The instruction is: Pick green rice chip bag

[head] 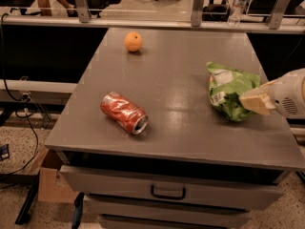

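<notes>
While a drawer (167, 192) sits nearest, under the grey table's (181, 75) front edge, a crushed red can (124, 112) lies on its side left of centre. To the right, the green rice chip bag (228, 87) lies crumpled near the table's right edge. The gripper (255, 103) presses against its right side; whether it has hold of the bag cannot be told. An orange (133, 41) rests near the far edge.

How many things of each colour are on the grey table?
Green: 1, the crumpled bright-green foil chip bag
Red: 1, the crushed red metal soda can
Orange: 1, the round orange fruit
Total: 3 things on the grey table
Not counted: the robot's cream-coloured gripper, which is at the bag's right edge.
</notes>
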Controlling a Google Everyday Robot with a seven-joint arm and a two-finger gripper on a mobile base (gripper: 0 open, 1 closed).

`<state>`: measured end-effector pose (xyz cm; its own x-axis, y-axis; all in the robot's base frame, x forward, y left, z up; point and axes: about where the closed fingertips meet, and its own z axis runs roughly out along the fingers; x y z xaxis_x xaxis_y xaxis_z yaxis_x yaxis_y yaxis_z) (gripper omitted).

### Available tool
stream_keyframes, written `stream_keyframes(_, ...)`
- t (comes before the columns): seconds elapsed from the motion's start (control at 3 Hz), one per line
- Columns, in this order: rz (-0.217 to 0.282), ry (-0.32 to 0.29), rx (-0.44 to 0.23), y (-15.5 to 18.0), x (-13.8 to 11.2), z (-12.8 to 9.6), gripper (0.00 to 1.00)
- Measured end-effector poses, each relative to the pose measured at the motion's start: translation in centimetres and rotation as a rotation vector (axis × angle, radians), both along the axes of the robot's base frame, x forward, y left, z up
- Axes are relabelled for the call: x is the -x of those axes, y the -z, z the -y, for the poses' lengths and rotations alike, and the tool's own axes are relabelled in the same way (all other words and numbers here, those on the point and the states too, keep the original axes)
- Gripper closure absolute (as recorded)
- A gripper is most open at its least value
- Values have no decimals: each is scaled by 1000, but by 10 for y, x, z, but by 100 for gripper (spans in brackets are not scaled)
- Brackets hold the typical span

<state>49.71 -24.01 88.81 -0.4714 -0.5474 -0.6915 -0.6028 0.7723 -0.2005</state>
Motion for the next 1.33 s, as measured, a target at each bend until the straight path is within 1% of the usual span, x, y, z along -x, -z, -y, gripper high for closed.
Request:
stream_keyframes(0.33,122,-34,-90,-40,-16,-4,100)
stream_keyframes(0.67,265,-166,-205,-83,-25,-14,100)
stream_keyframes(1.0,344,-280,-233,-105,-25,-22,100)
stream_keyframes(1.33,320,-309,-197,-98,-25,-23,83)
